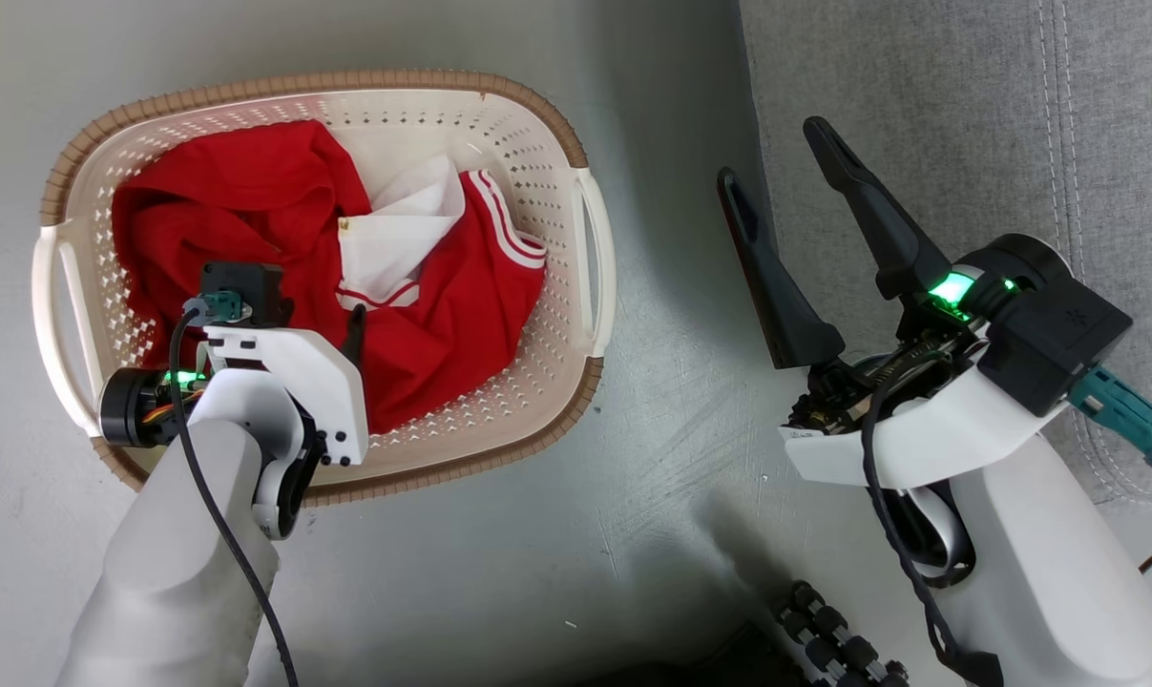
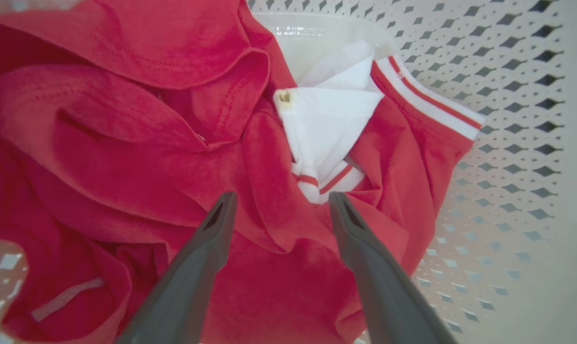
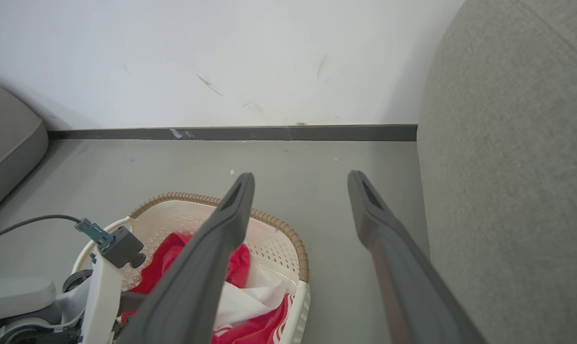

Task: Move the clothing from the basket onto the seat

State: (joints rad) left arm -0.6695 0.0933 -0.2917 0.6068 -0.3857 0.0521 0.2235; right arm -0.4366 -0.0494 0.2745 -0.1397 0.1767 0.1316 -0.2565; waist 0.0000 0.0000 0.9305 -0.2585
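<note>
Newbie: step check, where is it in the task right now?

Regular: Pickup, I'd say. The left gripper (image 2: pixel 282 198) is down inside the basket (image 1: pixel 537 95), fingers spread with nothing between them. The tips are aimed at a red fold just below the white collar bit. Can't tell if they're touching cloth.

Newbie: so the clothing (image 1: pixel 232 191) is all in the basket?

Regular: Yep, crumpled across its bottom, nothing over the rim. None of the move is done.

Newbie: and right of the basket?

Regular: Bare floor (image 1: pixel 671 401), then the right gripper (image 1: pixel 771 151), wide open and empty, by the edge of the seat (image 1: pixel 967 95). The seat sits well right of the basket.

Newbie: next move?

Regular: My guess is to push the left fingers into that fold and close on a thick bunch. Then lift clear of the basket's rim and swing right to the seat. A thin pinch could slip, since the fabric looks floppy.
</note>
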